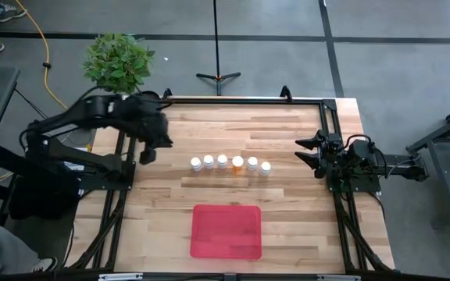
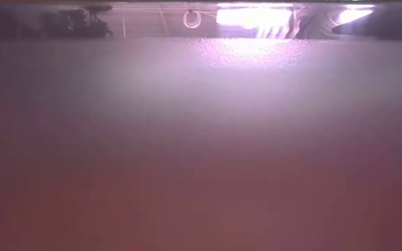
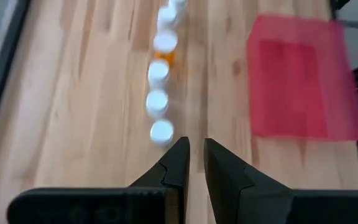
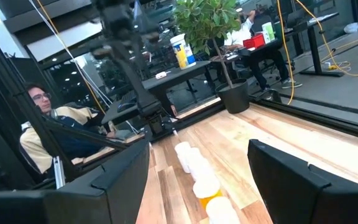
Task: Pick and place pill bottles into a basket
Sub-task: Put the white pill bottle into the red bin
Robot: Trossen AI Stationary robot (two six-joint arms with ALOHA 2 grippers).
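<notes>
Six pill bottles with white caps stand upright in a row (image 1: 230, 162) across the middle of the wooden table; the one fourth from the left (image 1: 237, 162) has an orange body. The red tray (image 1: 226, 231) lies flat near the table's near edge. My left gripper (image 1: 146, 154) hovers over the table's left part, left of the row, touching nothing. In the left wrist view its fingers (image 3: 196, 144) are open by a narrow gap and point along the row (image 3: 160, 87), with the tray (image 3: 300, 78) beside it. My right gripper (image 1: 305, 150) waits wide open at the right edge (image 4: 199, 146).
A potted plant (image 1: 118, 58) stands beyond the table's far left corner. Black frame rails (image 1: 244, 100) run along the far and side edges. A red blur fills the low view. A seated person (image 4: 48, 127) shows beyond the table's left side.
</notes>
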